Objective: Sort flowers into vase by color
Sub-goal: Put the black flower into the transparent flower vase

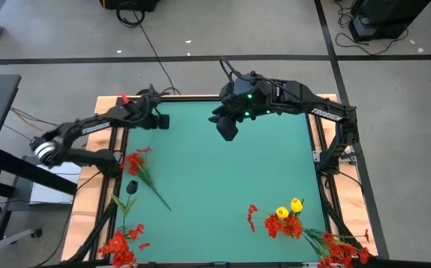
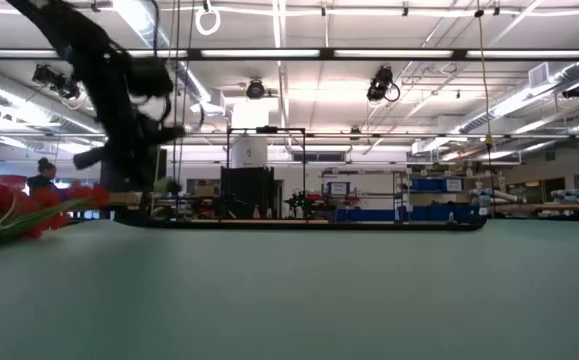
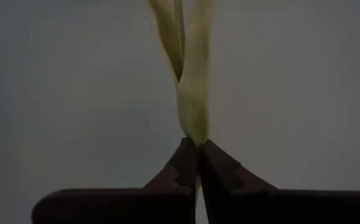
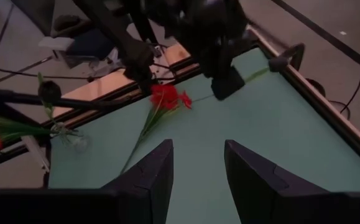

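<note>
While clamped on stem (image 3: 194, 106), left gripper (image 3: 197, 147).

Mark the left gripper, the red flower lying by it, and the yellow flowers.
left gripper (image 3: 198, 144), left wrist view: where the shut fingertips pinch a pale green stalk.
red flower (image 1: 134, 161), high view: on its red bloom.
yellow flowers (image 1: 282, 213), high view: on one yellow head.

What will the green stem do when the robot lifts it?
It looks thin, so the green stem will probably bend and droop. Only the tips of the shut left gripper pinch it, so it might twist or slip.
</note>
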Controlling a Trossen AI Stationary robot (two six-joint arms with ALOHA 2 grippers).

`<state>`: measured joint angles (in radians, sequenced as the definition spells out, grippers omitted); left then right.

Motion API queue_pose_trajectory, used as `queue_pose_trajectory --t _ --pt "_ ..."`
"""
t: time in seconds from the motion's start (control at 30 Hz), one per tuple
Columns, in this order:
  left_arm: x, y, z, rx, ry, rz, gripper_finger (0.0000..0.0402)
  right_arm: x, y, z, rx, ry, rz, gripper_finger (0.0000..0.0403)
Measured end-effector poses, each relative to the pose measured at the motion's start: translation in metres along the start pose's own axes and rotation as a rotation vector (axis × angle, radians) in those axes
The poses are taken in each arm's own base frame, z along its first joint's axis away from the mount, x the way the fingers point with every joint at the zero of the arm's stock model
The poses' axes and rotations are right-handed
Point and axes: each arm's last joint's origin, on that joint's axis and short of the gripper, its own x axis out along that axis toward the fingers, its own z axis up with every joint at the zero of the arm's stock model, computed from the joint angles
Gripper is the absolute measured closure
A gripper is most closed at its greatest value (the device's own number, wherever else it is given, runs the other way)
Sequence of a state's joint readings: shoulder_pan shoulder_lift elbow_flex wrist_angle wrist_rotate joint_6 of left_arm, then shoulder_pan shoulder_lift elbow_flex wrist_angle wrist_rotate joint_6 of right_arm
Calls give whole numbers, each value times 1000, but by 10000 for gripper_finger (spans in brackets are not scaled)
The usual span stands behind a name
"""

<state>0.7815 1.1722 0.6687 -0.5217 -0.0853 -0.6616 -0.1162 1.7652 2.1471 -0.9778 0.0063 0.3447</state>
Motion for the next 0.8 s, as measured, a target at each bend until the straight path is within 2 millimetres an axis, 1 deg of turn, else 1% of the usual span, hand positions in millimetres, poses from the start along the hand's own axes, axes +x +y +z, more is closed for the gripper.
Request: queue_pose_trajectory --t 0.1,0.23,0.33,0.4,0.53,0.6,0.67,0.8 --pt "-35 -8 4 50 -86 -176 391 0 7 -4 -13 17 13 251" --pt "-87 -12 0 162 -229 -372 391 -1 17 -9 -31 40 32 251" --pt "-129 -8 -4 200 -376 -506 392 -1 26 -13 -46 46 47 251" --pt "-155 -4 -8 257 -473 -619 392 -2 32 -15 -58 45 47 251" --pt "-207 8 -22 463 -615 -886 392 -3 44 -21 -83 38 36 251" --pt "-225 18 -32 554 -650 -983 392 -4 49 -23 -92 33 25 251" --pt "-239 29 -41 583 -690 -1032 389 -4 52 -24 -87 28 16 251" --pt "-252 50 -57 599 -750 -1065 389 -6 59 -27 -35 13 -13 251"
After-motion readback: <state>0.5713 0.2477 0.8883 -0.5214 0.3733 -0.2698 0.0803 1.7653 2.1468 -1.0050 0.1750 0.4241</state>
